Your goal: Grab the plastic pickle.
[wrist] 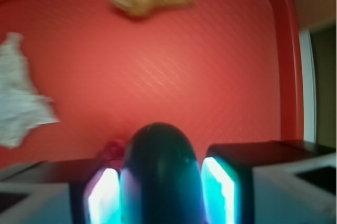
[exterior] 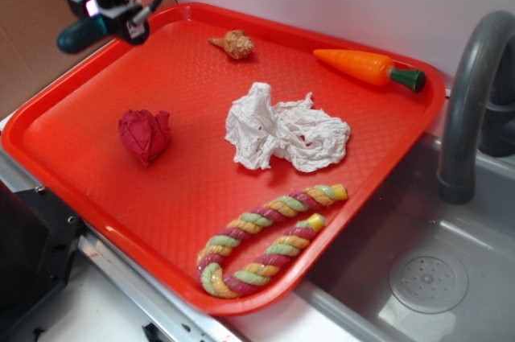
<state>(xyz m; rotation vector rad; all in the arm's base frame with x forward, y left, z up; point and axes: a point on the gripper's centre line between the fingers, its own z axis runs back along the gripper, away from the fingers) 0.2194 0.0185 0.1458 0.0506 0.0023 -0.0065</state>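
Well, from the exterior view the gripper (exterior: 113,20) hangs above the far-left corner of the red tray (exterior: 96,189), clear of its floor, and the plastic pickle (exterior: 80,35) is pinched in it, its dark teal end sticking out to the left past the fingers. On the tray itself, the red wrinkly ball (exterior: 145,134) sits toward the left edge, a crumpled white tissue (exterior: 286,131) lies near the middle, the orange carrot (exterior: 370,67) rests by the far-right corner, a small tan shell-like piece (exterior: 233,43) sits at the far edge, and a twisted rope toy (exterior: 269,239) curls along the near edge. A grey faucet (exterior: 471,100) stands over the sink to the right.

In the wrist view the pickle fills the gap between the two pads (wrist: 217,190), which press on its flanks; the rounded tip pokes forward. It looks light, stiff and glossy, so I'd judge it slippery. A hold across its middle seems the safest place.
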